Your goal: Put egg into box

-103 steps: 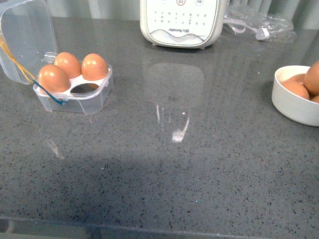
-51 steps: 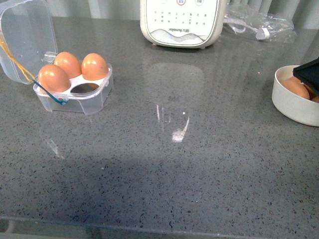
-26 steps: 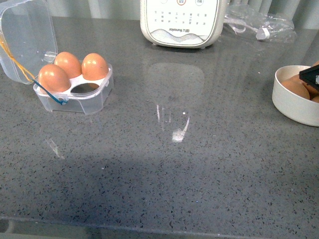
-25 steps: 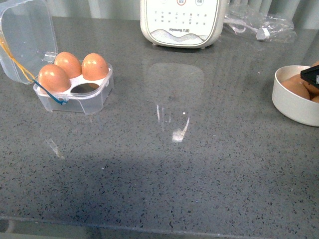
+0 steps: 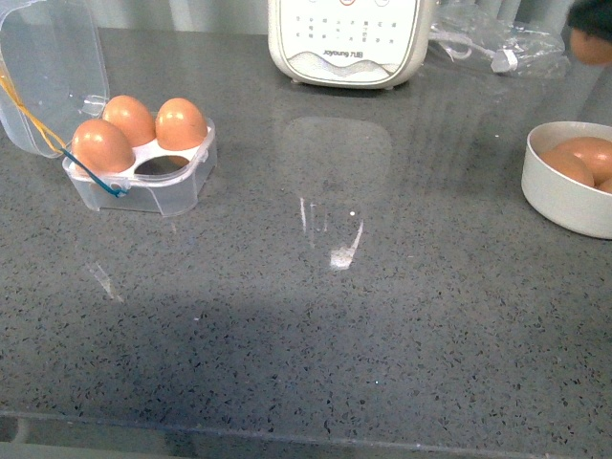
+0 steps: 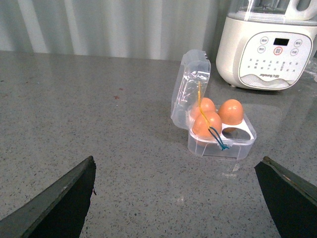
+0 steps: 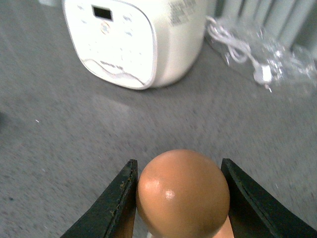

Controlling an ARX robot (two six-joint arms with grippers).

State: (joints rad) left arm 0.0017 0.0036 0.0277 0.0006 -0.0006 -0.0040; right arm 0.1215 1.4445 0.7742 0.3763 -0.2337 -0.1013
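Right wrist view first: what has the right pincer (image 7: 179, 171) got?
– The egg (image 7: 183, 196). It sits between the two dark fingers (image 7: 119, 201), which press it on both sides, clear of the grey surface (image 7: 59, 129) and pointing toward the white appliance (image 7: 133, 39).
And from the front?
– Only a dark blur in the far right corner, with the egg orange beneath it, high beyond the white bowl (image 5: 564, 206) that has other eggs in it.
Where is the box (image 5: 143, 186)?
– Far across on the left, lid standing open, three eggs seated, and the near right cup free.
And the left pincer (image 6: 177, 161)?
– Spread wide with nothing between its fingers, facing the box from well back.
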